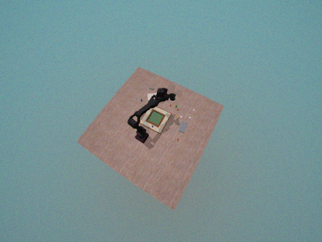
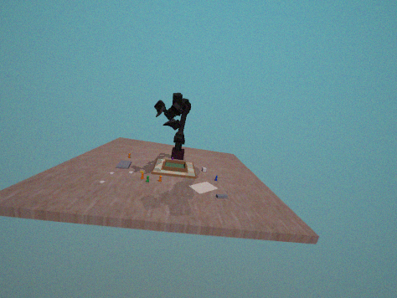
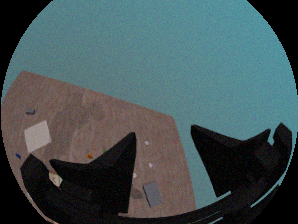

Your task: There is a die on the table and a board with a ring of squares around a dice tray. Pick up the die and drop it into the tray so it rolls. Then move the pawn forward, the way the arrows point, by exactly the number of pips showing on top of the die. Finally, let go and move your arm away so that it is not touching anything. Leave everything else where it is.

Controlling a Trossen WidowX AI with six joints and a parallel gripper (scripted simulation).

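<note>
The die (image 2: 203,169) is a small white cube on the table beside the board, right of it in the exterior view; in the top view I cannot make it out. The board (image 1: 161,129) (image 2: 157,169) has a pale ring of squares around the green-floored dice tray (image 1: 156,117) (image 2: 174,166). A small purple-blue pawn (image 1: 152,126) (image 2: 172,159) stands on the board's side near the arm's base. Pips and arrows are too small to read. My gripper (image 2: 161,120) (image 3: 164,133) is open with nothing between its fingers, raised high above the table, away from die and pawn.
A white card (image 1: 151,96) (image 2: 203,187) (image 3: 38,136), a grey block (image 2: 222,196) (image 3: 30,111) and a blue piece (image 2: 216,178) lie beyond the board. On the other side are a grey slab (image 1: 183,127) (image 2: 124,164) (image 3: 153,194), a green piece (image 2: 147,179), several orange pieces and small white pieces.
</note>
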